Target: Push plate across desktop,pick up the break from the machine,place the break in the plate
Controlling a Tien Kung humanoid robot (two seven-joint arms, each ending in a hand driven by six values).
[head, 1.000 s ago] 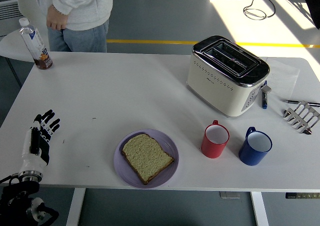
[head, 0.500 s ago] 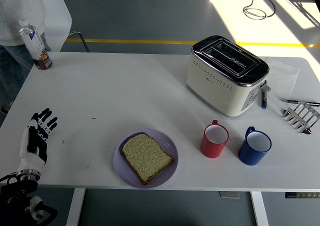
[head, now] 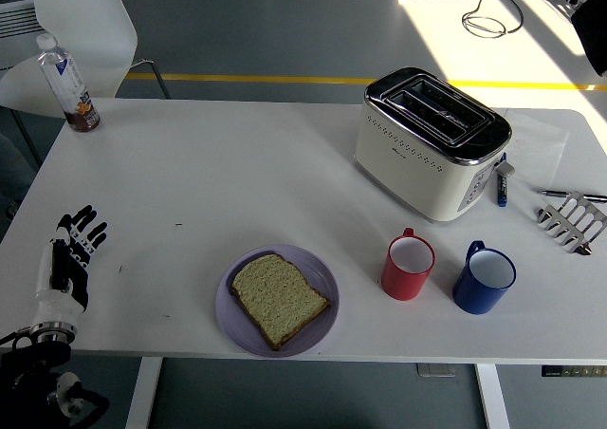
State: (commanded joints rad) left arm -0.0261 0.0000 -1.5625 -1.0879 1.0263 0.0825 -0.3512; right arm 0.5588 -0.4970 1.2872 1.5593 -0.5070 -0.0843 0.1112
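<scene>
Left hand (head: 71,258) at lower left of frame, hovering near the surface's (head: 237,173) near-left edge, fingers spread and relaxed, holding nothing. Right hand out of view.

Bread (head: 279,299) lying flat in the plate (head: 321,277), lower centre, close to the near edge. Crust corner pointing toward bottom of frame; slice sits inside the rim, nothing overhanging. Judged: placing step looks done, bread already where the task wants it.

Toaster (head: 432,141) at upper right, set at an angle, both slots open to the top and seemingly empty — dark inside, hard to be sure. Slots upward, so any lift out would go straight up.

Red mug (head: 409,267) and blue mug (head: 485,279) just right of the plate, side by side, apart from each other, handles toward the top. Rack (head: 573,219) and pen (head: 502,186) at far right, near the right edge. Bottle (head: 67,84) upright at upper left corner, close to the far edge.

Open room: broad bare stretch from the hand across to the plate and up to the bottle; clear lane for a push from the left. Rightward push limited by red mug. Little margin between plate and near edge — a slide toward bottom of frame risks tipping off.
</scene>
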